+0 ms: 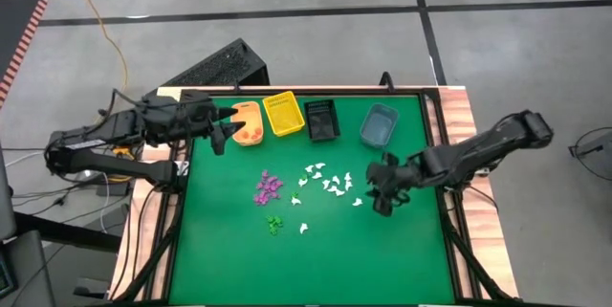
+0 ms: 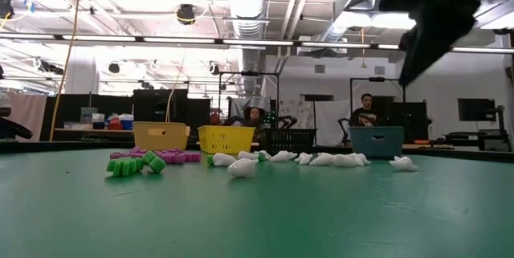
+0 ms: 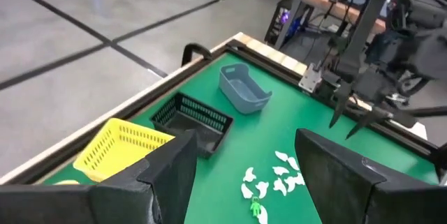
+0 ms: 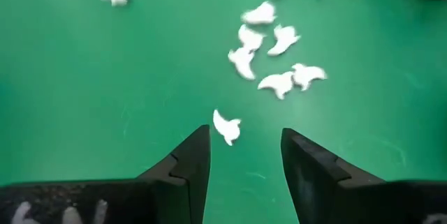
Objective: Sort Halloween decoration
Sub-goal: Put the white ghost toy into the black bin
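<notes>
The Halloween decoration lies loose on the green mat (image 1: 220, 259): a white cluster (image 1: 325, 181), purple pieces (image 1: 269, 187), green pieces (image 1: 275, 223) and a lone white piece (image 1: 304, 229). My right gripper (image 1: 382, 199) stands open at the white cluster's right, pointing steeply down, above the mat. One white trinket (image 4: 226, 127) lies on the mat just beyond its fingertips (image 4: 244, 140). My left gripper (image 1: 225, 133) hangs open and holding nothing at the far left, beside the orange bin (image 1: 249, 122); its fingers (image 3: 241, 158) frame the bins ahead.
Four bins stand in a row along the far edge: orange, yellow (image 1: 284, 114), black mesh (image 1: 321, 119), blue-grey (image 1: 379, 125). A raised black rim (image 1: 464, 125) borders the mat. In the low view, people sit in the room beyond the table (image 2: 365, 109).
</notes>
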{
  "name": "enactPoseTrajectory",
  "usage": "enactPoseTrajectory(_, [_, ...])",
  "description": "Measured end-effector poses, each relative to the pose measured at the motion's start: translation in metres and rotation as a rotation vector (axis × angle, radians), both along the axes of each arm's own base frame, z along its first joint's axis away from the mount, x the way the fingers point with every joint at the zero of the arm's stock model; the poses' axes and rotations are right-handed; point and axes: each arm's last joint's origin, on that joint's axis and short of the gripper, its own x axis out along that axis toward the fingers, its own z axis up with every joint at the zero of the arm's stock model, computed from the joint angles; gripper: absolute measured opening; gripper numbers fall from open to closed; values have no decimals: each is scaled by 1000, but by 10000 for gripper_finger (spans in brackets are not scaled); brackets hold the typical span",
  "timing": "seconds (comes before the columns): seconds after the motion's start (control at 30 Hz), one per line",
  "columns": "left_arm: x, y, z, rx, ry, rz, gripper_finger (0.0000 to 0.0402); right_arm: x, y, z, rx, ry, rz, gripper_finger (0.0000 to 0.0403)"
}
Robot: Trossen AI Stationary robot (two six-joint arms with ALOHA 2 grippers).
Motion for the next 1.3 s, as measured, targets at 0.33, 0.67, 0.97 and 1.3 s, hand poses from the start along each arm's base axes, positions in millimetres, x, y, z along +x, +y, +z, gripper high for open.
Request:
enactPoseTrajectory(0.33, [13,0,-6,-24,33,-25,232,34,23,-46,-129,106,200,220])
enactPoseTrajectory(0.67, [12,0,-5,-16,31,-27,232,50,13,-78,-172,244,297,237])
enactPoseTrajectory(0.97, [12,1,-5,-11,33,-20,232,59,6,-84,-121,232,339,218])
enactPoseTrajectory(1.3, [12,1,-6,-9,44,-20,232,59,5,-86,-93,245,324,156])
